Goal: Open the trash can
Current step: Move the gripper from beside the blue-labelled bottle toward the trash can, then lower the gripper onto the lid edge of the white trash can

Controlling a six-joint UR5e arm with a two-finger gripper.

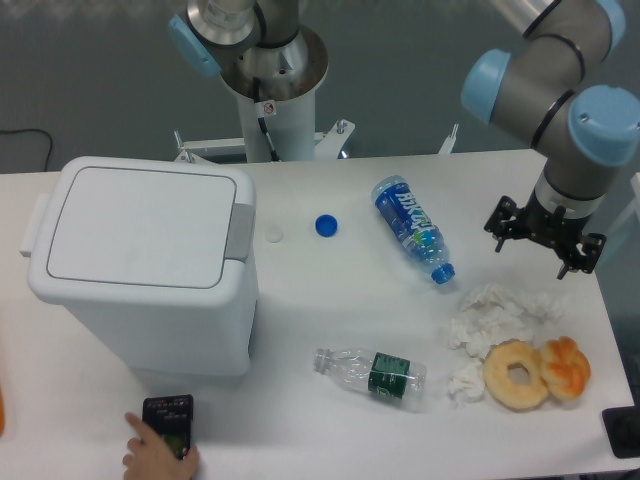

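Note:
The trash can (140, 270) is a large white boxy bin on the left of the table. Its flat lid (140, 225) is down and closed, and the grey push tab (240, 231) sits on its right edge. My gripper (541, 250) hangs over the right side of the table, far from the can. Its black fingers (498, 232) are spread apart and hold nothing.
A blue-labelled bottle (411, 229), a blue cap (325, 226) and a white cap (273, 236) lie mid-table. A clear bottle (373, 371), crumpled tissues (497, 310), a donut (517, 375) and a pastry (566, 366) lie front right. A hand holds a dark device (168, 424) in front of the can.

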